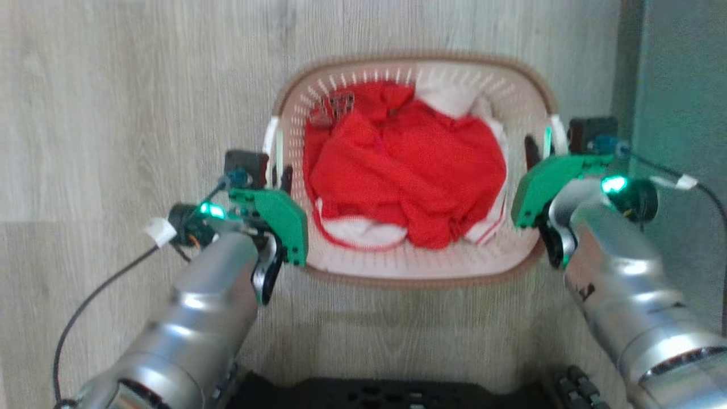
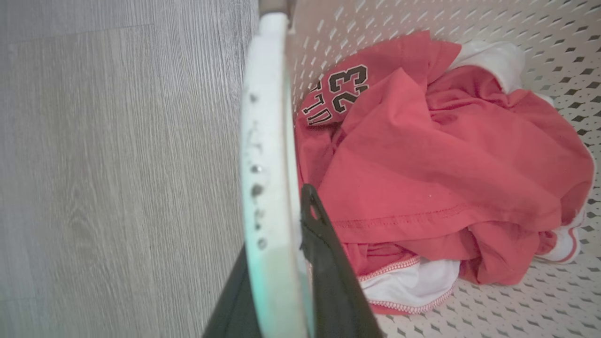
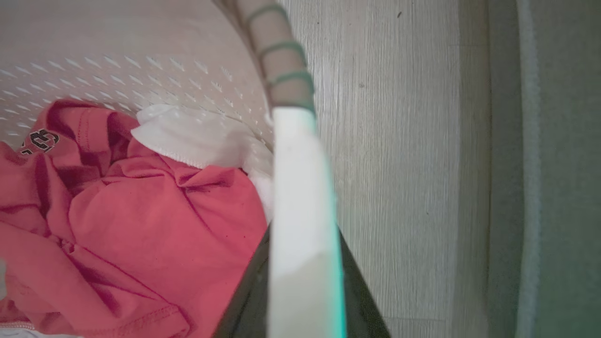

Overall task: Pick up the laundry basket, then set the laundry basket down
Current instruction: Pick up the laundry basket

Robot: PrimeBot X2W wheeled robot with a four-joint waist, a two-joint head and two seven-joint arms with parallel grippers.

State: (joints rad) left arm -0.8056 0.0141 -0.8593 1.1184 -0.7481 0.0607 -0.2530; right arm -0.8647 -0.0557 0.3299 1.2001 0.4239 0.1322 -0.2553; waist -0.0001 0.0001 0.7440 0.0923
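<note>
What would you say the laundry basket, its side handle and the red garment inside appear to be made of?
The laundry basket: likely moulded cream plastic, matte; regular punched slots in its walls. The side handle: smooth white plastic, slightly glossy, scuffed. The red garment: soft knit fabric, probably cotton or polyester; creases, stitched hem.

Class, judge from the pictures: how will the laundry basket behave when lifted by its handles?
Probably light: perforated plastic laundry basket, only a few clothes inside. Walls may flex. Handles on opposite sides, so it likely lifts level.
</note>
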